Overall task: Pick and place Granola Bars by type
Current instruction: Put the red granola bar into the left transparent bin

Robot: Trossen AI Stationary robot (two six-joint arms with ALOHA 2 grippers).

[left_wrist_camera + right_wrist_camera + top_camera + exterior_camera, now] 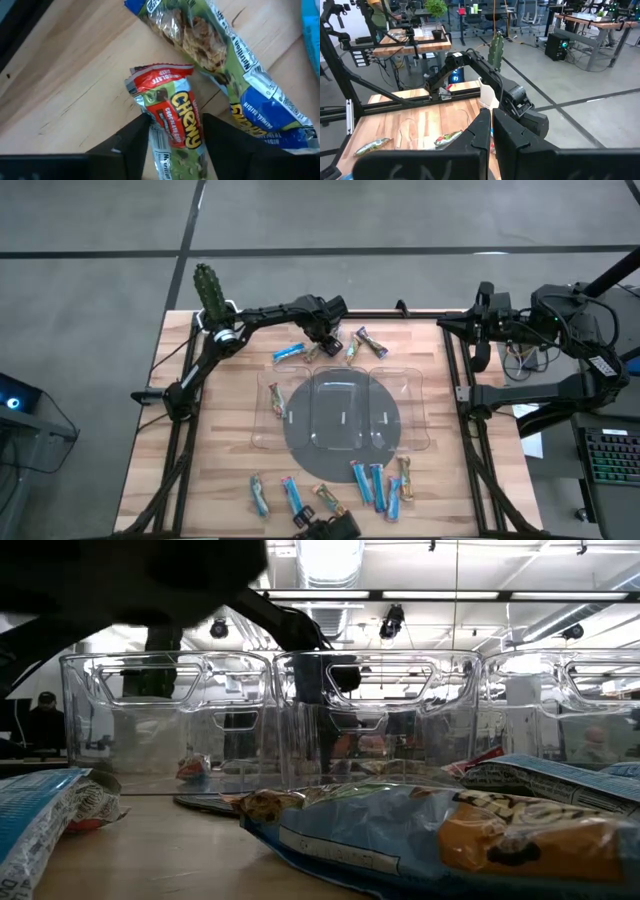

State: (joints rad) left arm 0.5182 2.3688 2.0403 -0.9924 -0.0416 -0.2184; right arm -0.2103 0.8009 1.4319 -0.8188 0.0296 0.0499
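My left hand [175,145] is down at the far edge of the worktop [210,450], about twelve o'clock from the clear tray [420,395], with its two dark fingers [125,145] standing partly open on either side of a chewy bar [172,117], close against the wrapper though I cannot tell whether they grip it. That bar has a crinkled wrapper, red at one end and green along the body, with yellow lettering, and it lies flat on the wood. Just beside it lies a longer green-and-blue bar [225,65], its clear window showing oats. More Granola Bars [375,485] lie scattered along the near edge at six o'clock, several bright blue, others gold and green. One bar [276,402] rests inside the tray's left compartment. My right hand [491,130] waits off the worktop at three o'clock, fingers pressed together, holding nothing.
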